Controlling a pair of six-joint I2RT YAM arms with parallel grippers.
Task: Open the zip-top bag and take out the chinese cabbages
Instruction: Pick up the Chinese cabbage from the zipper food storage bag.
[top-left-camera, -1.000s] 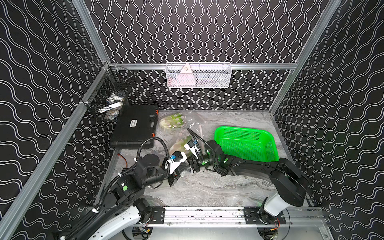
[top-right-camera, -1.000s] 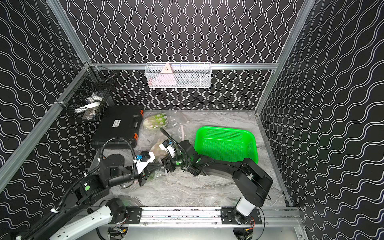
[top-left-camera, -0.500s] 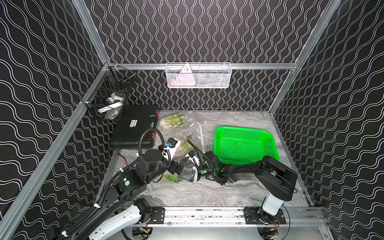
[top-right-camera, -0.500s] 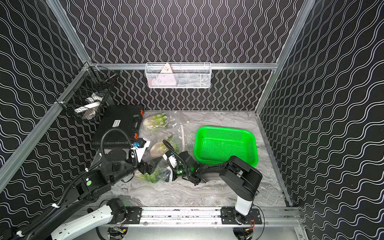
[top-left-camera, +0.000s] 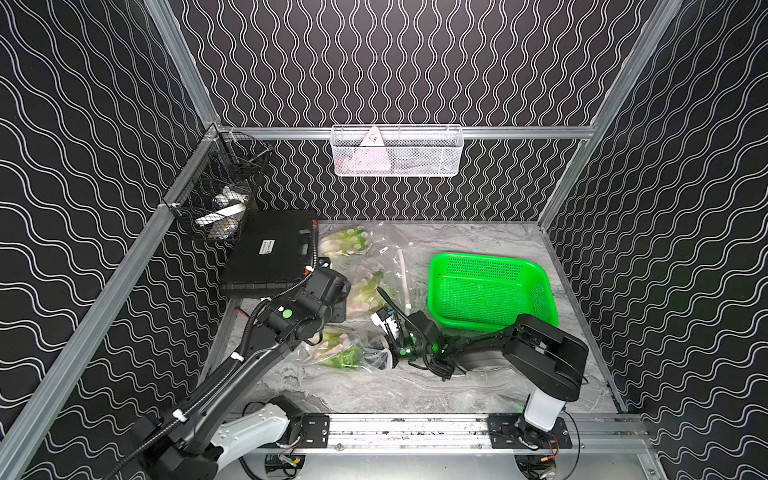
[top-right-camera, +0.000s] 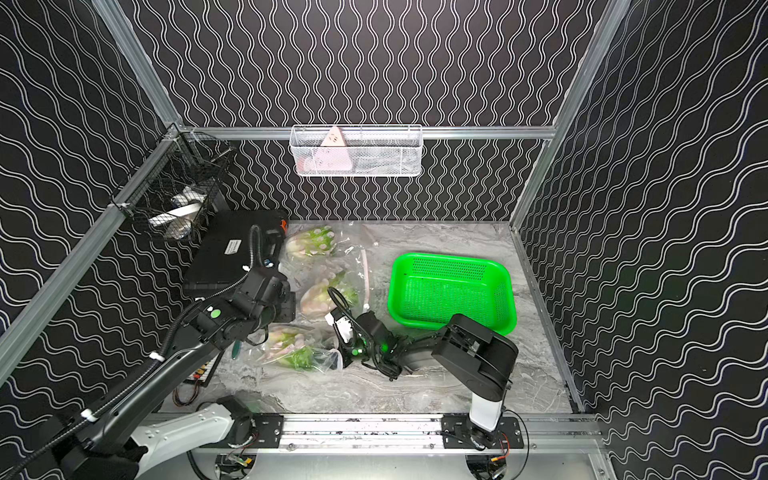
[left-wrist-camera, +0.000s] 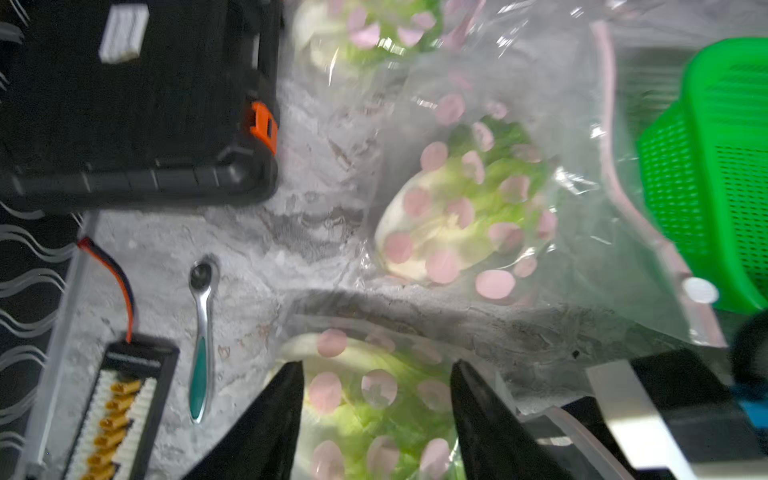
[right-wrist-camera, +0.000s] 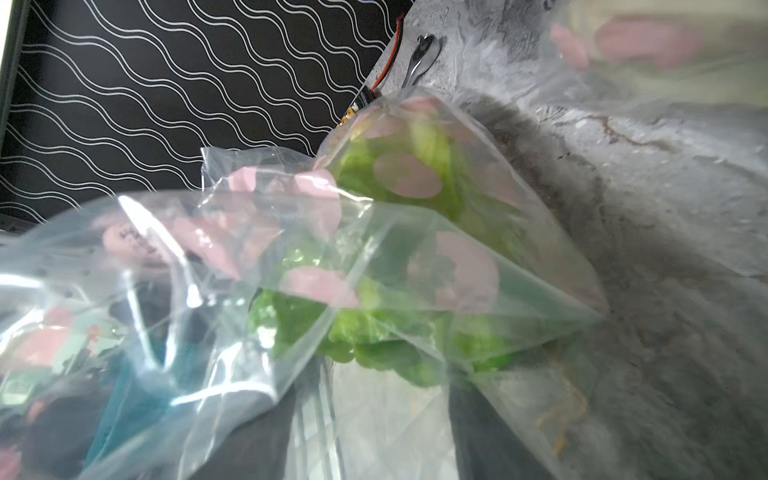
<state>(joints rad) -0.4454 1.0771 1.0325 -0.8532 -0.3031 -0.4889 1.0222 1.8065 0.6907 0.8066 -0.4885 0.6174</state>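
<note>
Grey marbled tabletop (top-left-camera: 395, 395) lay between black wavy-lined walls (top-left-camera: 374, 62). Crinkly clear zip-top bag (right-wrist-camera: 208, 291) bulged around a leafy chinese cabbage (right-wrist-camera: 395, 332); left tool (left-wrist-camera: 377, 365) gaped wide over it, empty. Right tool (top-left-camera: 386, 353): couldn't tell.

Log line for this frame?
left gripper: open over near bag | right gripper: at its mouth, grip unclear | chinese cabbages: all bagged
</note>
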